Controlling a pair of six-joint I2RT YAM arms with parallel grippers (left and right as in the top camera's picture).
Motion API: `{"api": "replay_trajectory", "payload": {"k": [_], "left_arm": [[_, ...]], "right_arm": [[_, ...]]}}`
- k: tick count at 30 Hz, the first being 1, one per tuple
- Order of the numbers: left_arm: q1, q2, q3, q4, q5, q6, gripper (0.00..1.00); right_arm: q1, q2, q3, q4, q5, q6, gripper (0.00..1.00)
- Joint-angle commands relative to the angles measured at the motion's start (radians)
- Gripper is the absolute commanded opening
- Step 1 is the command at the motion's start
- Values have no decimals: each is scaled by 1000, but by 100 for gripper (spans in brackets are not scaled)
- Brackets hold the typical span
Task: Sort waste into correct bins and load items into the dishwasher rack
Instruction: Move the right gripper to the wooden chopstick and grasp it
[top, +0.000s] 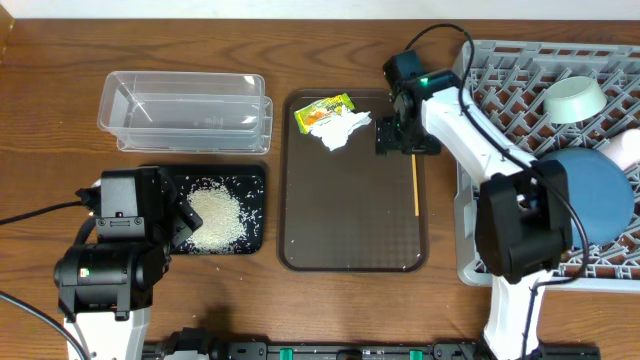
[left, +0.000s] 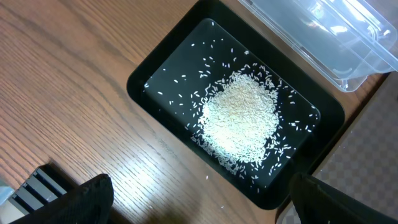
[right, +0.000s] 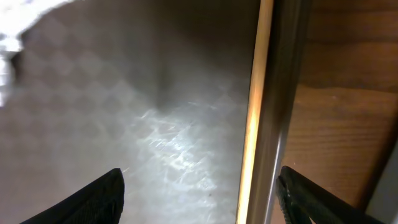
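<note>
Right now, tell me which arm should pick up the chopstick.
Right. The right gripper, open, hangs over the chopstick on the brown tray; the left gripper is away over the black tray of rice.

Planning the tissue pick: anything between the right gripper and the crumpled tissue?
Only bare brown tray floor between the right gripper and the tissue, per the overhead view. The wrapper lies on the tissue's far side; the chopstick hugs the tray's right rim.

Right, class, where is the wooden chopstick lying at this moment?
In the overhead view, the chopstick lies lengthwise along the right edge of the brown serving tray, with the grey dishwasher rack just to its right.
</note>
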Motion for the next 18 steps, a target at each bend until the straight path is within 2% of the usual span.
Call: {"api": "replay_trajectory", "payload": {"k": [1, 18], "left_arm": [[4, 0, 13, -3, -13, 1, 93], [4, 0, 13, -3, -12, 1, 93]], "right_arm": [[6, 45, 0, -3, 29, -12, 77], [6, 73, -29, 16, 25, 0, 76]]}}
